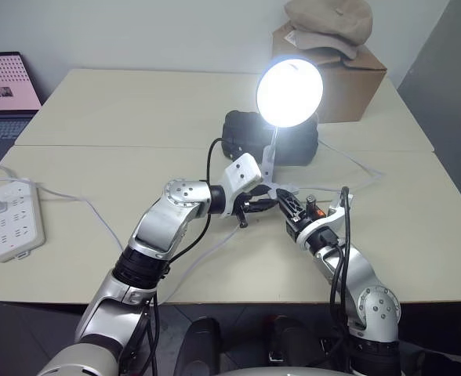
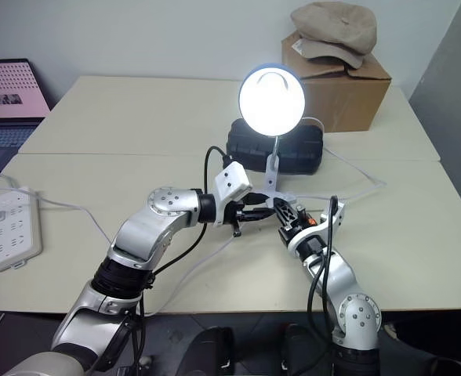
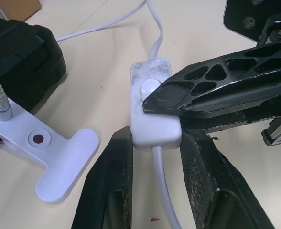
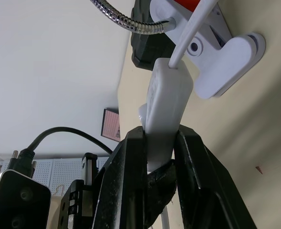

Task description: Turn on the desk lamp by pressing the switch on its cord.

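Gripping the switch [image 3: 152, 107] between its two black fingers, the left gripper [image 3: 155, 157] is clamped on the sides of the white oblong body, as the left wrist view shows. That same view shows one finger [image 3: 217, 90] of the right gripper laid across the switch, its tip resting on the raised rocker button. The right wrist view gives the other angle: the right gripper [image 4: 159, 143] has both fingers at the flat faces of the switch, which stands up between them.

The cord [image 3: 164, 191] leaves both ends of the switch; one run passes between the left fingers, the other curves away over the table [image 1: 136, 102]. Just beside the switch lies the lamp's white clip base [image 3: 59, 157], with the ribbed metal neck rising from it.

From the head views, both grippers meet above the table's middle, just in front of the desk lamp [image 1: 290, 92], whose shade glows bright white. Behind the lamp sits a black case [image 1: 242, 133]. A cardboard box [image 1: 356, 86] with a cap [image 1: 328, 23] on it stands at the far edge. A white power strip [image 1: 12, 221] lies well apart to the left, near a laptop [image 1: 7, 98].
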You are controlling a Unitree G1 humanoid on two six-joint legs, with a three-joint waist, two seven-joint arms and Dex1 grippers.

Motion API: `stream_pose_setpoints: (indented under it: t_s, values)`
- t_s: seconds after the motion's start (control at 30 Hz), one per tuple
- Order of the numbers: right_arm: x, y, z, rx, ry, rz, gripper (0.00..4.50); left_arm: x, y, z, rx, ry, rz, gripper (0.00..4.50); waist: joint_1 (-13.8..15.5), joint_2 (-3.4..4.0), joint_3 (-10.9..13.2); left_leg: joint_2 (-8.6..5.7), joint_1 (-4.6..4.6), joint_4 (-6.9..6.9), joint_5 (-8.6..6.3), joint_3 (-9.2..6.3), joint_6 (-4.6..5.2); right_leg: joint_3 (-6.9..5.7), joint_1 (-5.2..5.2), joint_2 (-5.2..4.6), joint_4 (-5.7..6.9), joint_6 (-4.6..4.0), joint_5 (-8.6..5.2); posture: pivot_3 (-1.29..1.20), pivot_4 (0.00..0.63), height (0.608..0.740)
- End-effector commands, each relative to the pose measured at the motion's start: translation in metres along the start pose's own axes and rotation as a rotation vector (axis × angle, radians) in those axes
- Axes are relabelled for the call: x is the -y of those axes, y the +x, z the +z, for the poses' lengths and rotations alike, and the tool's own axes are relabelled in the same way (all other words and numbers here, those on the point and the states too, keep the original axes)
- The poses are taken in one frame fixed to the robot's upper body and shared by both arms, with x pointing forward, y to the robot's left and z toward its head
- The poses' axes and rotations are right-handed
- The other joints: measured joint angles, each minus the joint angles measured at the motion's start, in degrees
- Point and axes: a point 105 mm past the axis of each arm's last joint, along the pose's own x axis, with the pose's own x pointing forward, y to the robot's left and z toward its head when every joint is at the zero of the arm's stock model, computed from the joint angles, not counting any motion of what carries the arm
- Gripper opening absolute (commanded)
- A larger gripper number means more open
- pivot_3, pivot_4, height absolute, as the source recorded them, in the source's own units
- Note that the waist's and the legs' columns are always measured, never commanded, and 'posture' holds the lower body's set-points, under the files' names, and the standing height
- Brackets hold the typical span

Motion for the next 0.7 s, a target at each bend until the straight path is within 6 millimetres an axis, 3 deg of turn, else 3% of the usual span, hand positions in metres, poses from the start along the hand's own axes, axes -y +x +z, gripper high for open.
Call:
stream_pose_setpoints:
  t_s: [0.03, 0.37, 0.47, 0.57, 0.7]
  values:
    - [-0.011, -0.004, 0.006, 0.021, 0.014, 0.051, 1.62, 0.003, -0.002, 0.016, 0.053, 0.048, -0.006, 1.09, 0.00, 0.00, 0.00, 0.00, 0.00, 0.00, 0.00, 0.00, 0.00, 0.00, 0.00, 0.00, 0.00, 0.00, 0.00, 0.00, 0.150, 0.740]
    - [-0.010, -0.028, 0.015, -0.022, -0.115, 0.044, 3.76, -0.001, 0.000, 0.013, 0.043, 0.049, -0.005, 1.09, 0.02, 0.00, 0.00, -0.01, -0.01, 0.00, 0.00, 0.00, 0.00, 0.00, 0.00, 0.00, 0.00, 0.00, 0.00, 0.00, 0.150, 0.740]
    - [-0.009, -0.046, 0.008, -0.136, -0.451, 0.035, 4.44, -0.005, 0.002, 0.008, 0.020, 0.064, -0.014, 1.09, 0.06, 0.01, 0.01, -0.03, -0.02, 0.01, 0.00, 0.01, 0.00, 0.00, 0.00, -0.02, -0.01, 0.00, 0.00, 0.00, 0.150, 0.740]
    - [-0.002, -0.058, 0.007, -0.207, -0.661, 0.007, 4.50, -0.008, 0.004, 0.005, 0.011, 0.073, -0.020, 1.09, 0.15, 0.01, 0.00, -0.04, -0.02, 0.01, 0.00, 0.00, 0.00, -0.02, 0.01, -0.02, -0.05, 0.00, 0.00, 0.00, 0.150, 0.740]
    - [-0.021, -0.082, 0.023, -0.338, -1.351, 0.074, 4.50, -0.014, 0.013, -0.021, -0.075, 0.114, -0.037, 1.09, 0.24, 0.45, 0.12, -0.19, -0.06, 0.02, 0.00, 0.00, 0.01, -0.04, -0.02, -0.09, -0.04, 0.00, -0.01, 0.00, 0.150, 0.740]
